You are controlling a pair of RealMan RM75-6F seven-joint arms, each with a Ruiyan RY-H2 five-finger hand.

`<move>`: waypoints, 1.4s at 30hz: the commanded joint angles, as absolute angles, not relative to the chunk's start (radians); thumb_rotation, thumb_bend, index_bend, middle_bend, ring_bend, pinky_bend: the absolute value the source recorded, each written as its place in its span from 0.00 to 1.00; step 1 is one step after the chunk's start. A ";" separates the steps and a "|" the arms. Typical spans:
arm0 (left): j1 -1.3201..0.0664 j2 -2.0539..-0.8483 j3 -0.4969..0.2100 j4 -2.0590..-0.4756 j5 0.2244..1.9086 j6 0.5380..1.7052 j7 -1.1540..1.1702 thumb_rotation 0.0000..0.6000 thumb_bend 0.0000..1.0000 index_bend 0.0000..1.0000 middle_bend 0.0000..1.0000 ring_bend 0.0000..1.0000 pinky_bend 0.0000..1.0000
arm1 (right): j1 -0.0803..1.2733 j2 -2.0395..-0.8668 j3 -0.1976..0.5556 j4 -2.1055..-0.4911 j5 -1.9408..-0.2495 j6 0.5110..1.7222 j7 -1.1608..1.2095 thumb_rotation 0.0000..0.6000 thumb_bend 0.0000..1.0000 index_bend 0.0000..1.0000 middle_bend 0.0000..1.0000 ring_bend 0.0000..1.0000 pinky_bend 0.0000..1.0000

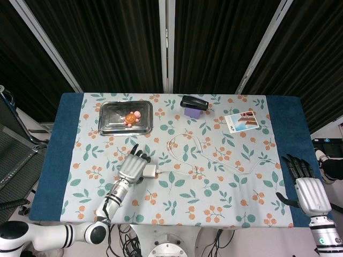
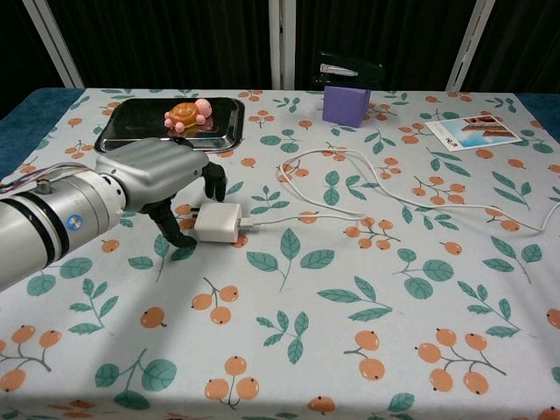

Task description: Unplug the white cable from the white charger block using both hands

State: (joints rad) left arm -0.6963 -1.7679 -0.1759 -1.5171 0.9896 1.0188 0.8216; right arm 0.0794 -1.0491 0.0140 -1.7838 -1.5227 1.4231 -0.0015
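Chest view: left hand (image 2: 162, 179) set over the left side of the white charger block (image 2: 217, 222), fingers (image 2: 213, 179) curved down beside the block's far edge and thumb near its front left corner; whether any of them touch the block cannot be told, and nothing is lifted, so the hand counts as spread and not holding. Head view: same left hand (image 1: 132, 167) just left of the white charger block (image 1: 149, 171), forearm running down toward the surface's front edge. Block lies flat on the surface (image 2: 350, 350), left of centre, with the white cable (image 2: 367, 188) plugged into its right face. Cable runs right from the block, loops back toward the middle of the surface, then trails off toward the right edge; in the head view the white cable (image 1: 214, 158) ends near the right side of the cloth. Right hand (image 1: 306, 187), head view only: at the front right corner, over the blue margin, fingers spread wide, holding nothing, fingertips close beside the cable end in that view. Metal tray (image 2: 122, 136) toward the back left corner, holding an orange and pink toy turtle (image 2: 188, 114). Purple block (image 2: 345, 103) near the back edge at centre, black stapler (image 2: 350, 68) on top of or just behind it. Printed card (image 2: 472, 131) toward the back right corner.
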 commanded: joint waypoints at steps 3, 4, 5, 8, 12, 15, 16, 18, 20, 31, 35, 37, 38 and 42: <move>-0.709 -1.771 -0.168 -1.515 0.979 1.014 0.805 1.00 0.18 0.36 0.33 0.20 0.00 | 0.080 -1.051 0.014 -1.783 -1.523 1.422 -0.002 1.00 0.10 0.00 0.00 0.00 0.00; -0.712 -1.771 -0.167 -1.517 0.976 1.014 0.804 1.00 0.18 0.36 0.34 0.20 0.00 | 0.080 -1.051 0.014 -1.783 -1.523 1.421 -0.003 1.00 0.10 0.00 0.00 0.00 0.00; -0.714 -1.771 -0.166 -1.519 0.973 1.013 0.803 1.00 0.18 0.36 0.34 0.21 0.00 | 0.080 -1.051 0.014 -1.783 -1.523 1.421 -0.003 1.00 0.10 0.00 0.00 0.00 0.00; -0.723 -1.770 -0.165 -1.522 0.968 1.015 0.798 1.00 0.19 0.36 0.35 0.21 0.01 | 0.080 -1.052 0.014 -1.783 -1.520 1.419 -0.004 1.00 0.10 0.00 0.00 0.00 0.00; -0.729 -1.784 -0.166 -1.505 0.973 1.035 0.784 1.00 0.22 0.43 0.42 0.28 0.04 | 0.081 -1.052 0.013 -1.785 -1.518 1.415 -0.008 1.00 0.10 0.00 0.00 0.00 0.00; -0.730 -1.794 -0.171 -1.490 0.990 1.039 0.739 1.00 0.27 0.52 0.52 0.36 0.09 | 0.085 -1.051 0.014 -1.790 -1.517 1.408 -0.013 1.00 0.10 0.00 0.00 0.00 0.00; -0.729 -1.794 -0.173 -1.489 0.994 1.038 0.721 1.00 0.29 0.56 0.55 0.39 0.11 | 0.089 -1.051 0.014 -1.793 -1.519 1.404 -0.015 1.00 0.10 0.00 0.00 0.00 0.00; -0.726 -1.790 -0.181 -1.494 1.009 1.036 0.669 1.00 0.31 0.59 0.58 0.42 0.13 | 0.103 -1.050 0.013 -1.807 -1.524 1.380 -0.024 1.00 0.10 0.00 0.00 0.00 0.00; -0.722 -1.783 -0.186 -1.504 1.030 1.039 0.628 1.00 0.33 0.60 0.58 0.42 0.15 | 0.121 -1.045 0.016 -1.842 -1.520 1.352 -0.048 1.00 0.11 0.00 0.00 0.00 0.00; -0.740 -1.739 -0.220 -1.638 1.095 1.086 0.595 1.00 0.34 0.60 0.58 0.42 0.17 | 0.313 -1.182 0.137 -2.126 -1.364 1.183 -0.384 1.00 0.13 0.04 0.14 0.00 0.13; -0.755 -1.734 -0.241 -1.687 1.087 1.113 0.631 1.00 0.34 0.60 0.59 0.42 0.17 | 0.415 -1.269 0.181 -2.165 -1.219 1.117 -0.533 1.00 0.12 0.09 0.16 0.00 0.14; -0.762 -1.731 -0.250 -1.703 1.082 1.118 0.641 1.00 0.34 0.60 0.59 0.42 0.17 | 0.452 -1.319 0.200 -2.164 -1.154 1.117 -0.589 1.00 0.12 0.12 0.17 0.00 0.15; -0.767 -1.729 -0.253 -1.711 1.081 1.119 0.644 1.00 0.34 0.60 0.58 0.42 0.17 | 0.475 -1.352 0.212 -2.160 -1.113 1.123 -0.622 1.00 0.12 0.14 0.18 0.00 0.16; -0.780 -1.728 -0.253 -1.724 1.080 1.120 0.655 1.00 0.34 0.60 0.59 0.42 0.16 | 0.541 -1.450 0.253 -2.132 -0.991 1.159 -0.696 1.00 0.13 0.22 0.20 0.00 0.17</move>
